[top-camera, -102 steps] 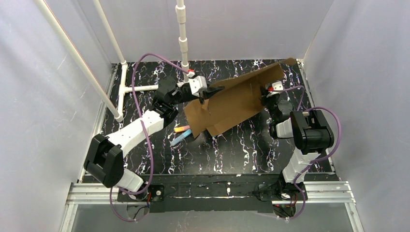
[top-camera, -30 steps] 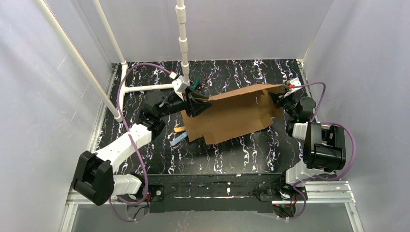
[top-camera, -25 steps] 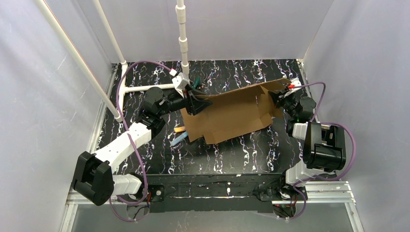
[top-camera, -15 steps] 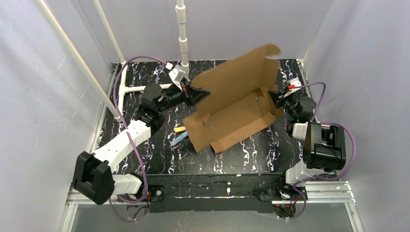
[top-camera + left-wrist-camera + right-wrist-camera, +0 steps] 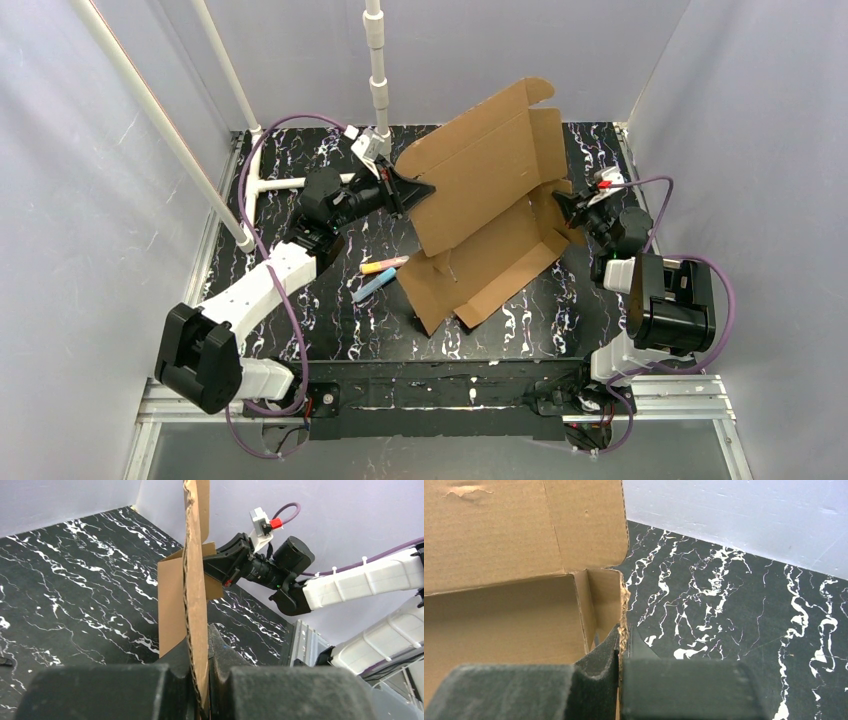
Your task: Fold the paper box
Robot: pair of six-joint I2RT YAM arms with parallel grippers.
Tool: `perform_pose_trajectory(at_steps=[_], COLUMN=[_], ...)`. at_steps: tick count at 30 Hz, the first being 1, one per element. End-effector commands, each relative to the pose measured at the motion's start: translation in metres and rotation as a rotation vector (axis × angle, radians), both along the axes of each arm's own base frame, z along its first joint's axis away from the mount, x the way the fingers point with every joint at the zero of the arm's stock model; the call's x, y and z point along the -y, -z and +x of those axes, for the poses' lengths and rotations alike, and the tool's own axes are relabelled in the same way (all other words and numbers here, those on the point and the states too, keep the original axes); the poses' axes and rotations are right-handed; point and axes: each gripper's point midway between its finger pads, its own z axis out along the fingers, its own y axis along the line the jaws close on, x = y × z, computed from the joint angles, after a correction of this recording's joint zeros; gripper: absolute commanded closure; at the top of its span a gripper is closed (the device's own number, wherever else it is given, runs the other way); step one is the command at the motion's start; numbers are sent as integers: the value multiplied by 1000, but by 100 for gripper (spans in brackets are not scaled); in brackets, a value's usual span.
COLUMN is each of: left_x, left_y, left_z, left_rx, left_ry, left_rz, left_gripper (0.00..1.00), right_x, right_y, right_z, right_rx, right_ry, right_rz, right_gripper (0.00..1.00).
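The paper box (image 5: pixel 487 225) is a brown cardboard sheet bent along a crease. Its large lid panel (image 5: pixel 480 165) stands raised toward the back, and the lower panel slopes down to the table near the front. My left gripper (image 5: pixel 418 188) is shut on the raised panel's left edge; in the left wrist view the cardboard edge (image 5: pixel 196 595) runs straight up between its fingers. My right gripper (image 5: pixel 560 205) is shut on a short side flap (image 5: pixel 624 611) at the box's right end, with the inner corner (image 5: pixel 584 600) beside it.
An orange marker (image 5: pixel 383 266) and a blue marker (image 5: pixel 373 287) lie on the black marbled table (image 5: pixel 300 310) just left of the box. A white pipe frame (image 5: pixel 270 183) stands at the back left, with a vertical pole (image 5: pixel 377 70). Grey walls enclose the sides.
My left gripper has opened and shut again on the panel's left edge and moved down a little; the lid was already raised. The right gripper also opened and shut again.
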Motion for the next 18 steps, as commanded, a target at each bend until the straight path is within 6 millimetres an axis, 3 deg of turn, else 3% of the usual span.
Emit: perform_pose_trajectory(at_steps=[1,11,16,18], left_x=[-1,-5,2,4], left_y=[-7,-49,-79,-79], left_z=[12,68,72,67], left_rx=[43,198,296,300], left_ry=[-31,-75,-35,-5], left_rz=[46,102,98,96], left_gripper=[100,100,100,100], right_x=[3,-5,-9,-11], right_y=[-33,-73,-87,-83], right_z=[6,45,54,53], right_rx=[101,211,300,309], right_ry=[29,103,113,100], right_rz=[58,182,262,276], right_gripper=[99,99,99,99])
